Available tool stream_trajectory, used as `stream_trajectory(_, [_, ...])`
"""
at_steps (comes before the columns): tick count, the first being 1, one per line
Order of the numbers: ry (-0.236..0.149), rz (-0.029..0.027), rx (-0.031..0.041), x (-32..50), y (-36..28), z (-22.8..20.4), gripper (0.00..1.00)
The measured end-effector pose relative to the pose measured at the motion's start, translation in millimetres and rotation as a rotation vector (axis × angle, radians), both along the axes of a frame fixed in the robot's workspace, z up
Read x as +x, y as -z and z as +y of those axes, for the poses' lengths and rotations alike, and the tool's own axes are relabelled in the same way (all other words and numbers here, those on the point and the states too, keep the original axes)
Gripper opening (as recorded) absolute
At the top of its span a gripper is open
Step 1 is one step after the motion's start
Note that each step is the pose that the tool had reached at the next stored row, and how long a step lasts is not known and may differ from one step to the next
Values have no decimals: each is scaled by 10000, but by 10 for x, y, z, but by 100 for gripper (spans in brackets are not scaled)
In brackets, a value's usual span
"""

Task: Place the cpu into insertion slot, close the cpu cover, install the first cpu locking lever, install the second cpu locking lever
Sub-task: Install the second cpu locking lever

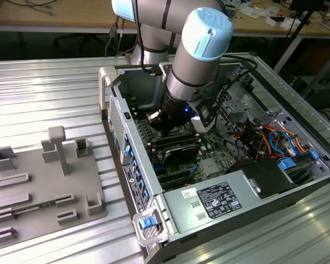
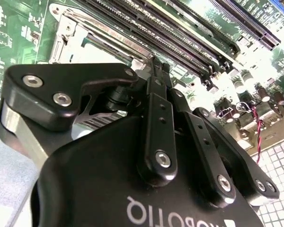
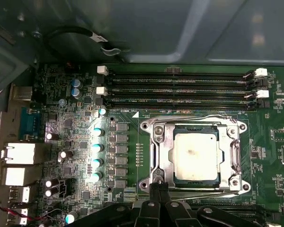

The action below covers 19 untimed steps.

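The cpu (image 3: 195,156), a dull silver square, lies flat in the insertion slot on the green motherboard. The shiny cpu cover (image 3: 163,152) is folded down around it, with the chip showing through its window. A thin wire locking lever (image 3: 194,117) runs along the side of the socket nearest the memory slots, and another (image 3: 203,192) runs along the opposite side. My gripper (image 3: 157,185) is shut with its black fingertips pressed together, right at the socket corner by that second lever. In the second wrist view the gripper (image 2: 156,62) points at the cover (image 2: 68,28). The exterior view has the gripper (image 1: 155,117) inside the case.
The open computer case (image 1: 113,88) lies on a ribbed metal table. Memory slots (image 3: 180,87) run beside the socket, and capacitors (image 3: 97,147) stand on its other side. Orange and blue cables (image 1: 267,137) sit toward the exterior view's right. A grey fixture plate (image 1: 41,181) lies left of the case.
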<state>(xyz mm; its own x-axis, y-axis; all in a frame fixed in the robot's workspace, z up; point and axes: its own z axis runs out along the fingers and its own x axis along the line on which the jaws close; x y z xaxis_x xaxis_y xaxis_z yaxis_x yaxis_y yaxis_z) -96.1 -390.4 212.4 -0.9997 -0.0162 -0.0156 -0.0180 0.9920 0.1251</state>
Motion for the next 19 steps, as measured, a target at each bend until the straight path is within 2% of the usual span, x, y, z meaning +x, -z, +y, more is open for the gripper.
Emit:
stream_trajectory(4, [1,-2,39,-8,12,1,11])
stream_trajectory(19, [1,0,76,-34,60,0,11])
